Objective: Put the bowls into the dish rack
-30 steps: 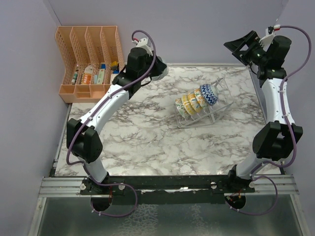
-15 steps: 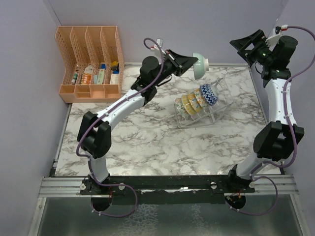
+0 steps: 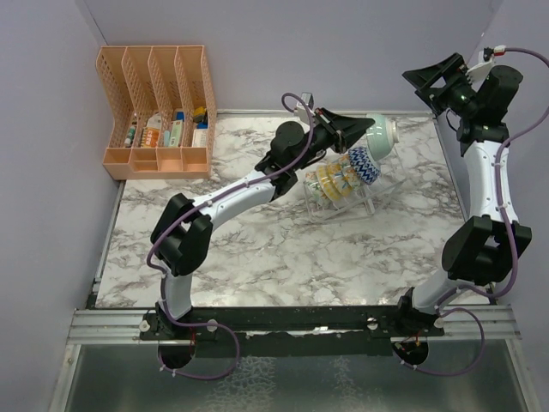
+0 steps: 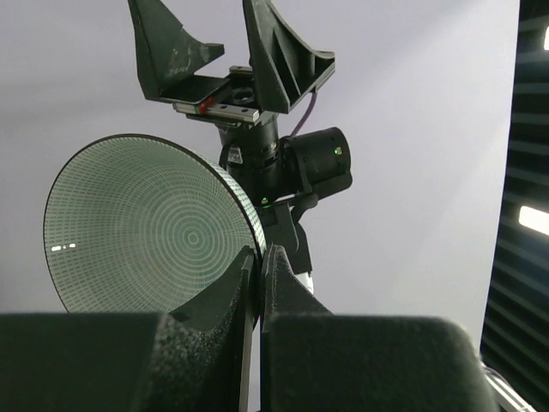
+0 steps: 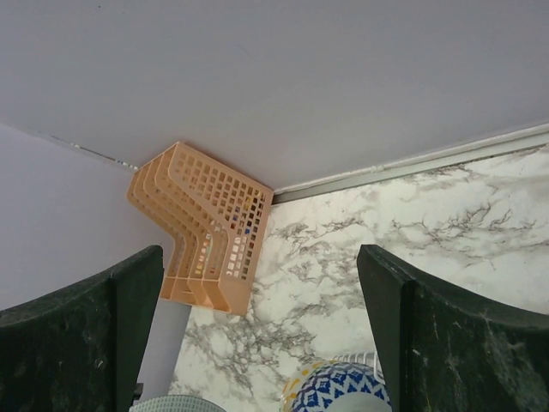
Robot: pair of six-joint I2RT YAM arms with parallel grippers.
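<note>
My left gripper is shut on the rim of the plain pale teal bowl and holds it on edge in the air, above the far right end of the dish rack. In the left wrist view the fingers pinch the rim of the teal bowl. Several patterned bowls stand on edge in a row in the rack, a blue-and-white one at the far end. My right gripper is open and empty, raised high at the back right. The blue-and-white bowl shows below its open fingers.
An orange slotted organizer holding small items stands at the back left corner; it also shows in the right wrist view. Walls close the table at the back and both sides. My right arm shows beyond the teal bowl in the left wrist view.
My left arm has swung from the back near the organizer to the right, carrying the teal bowl over the rack's far end. The right gripper has barely moved.
</note>
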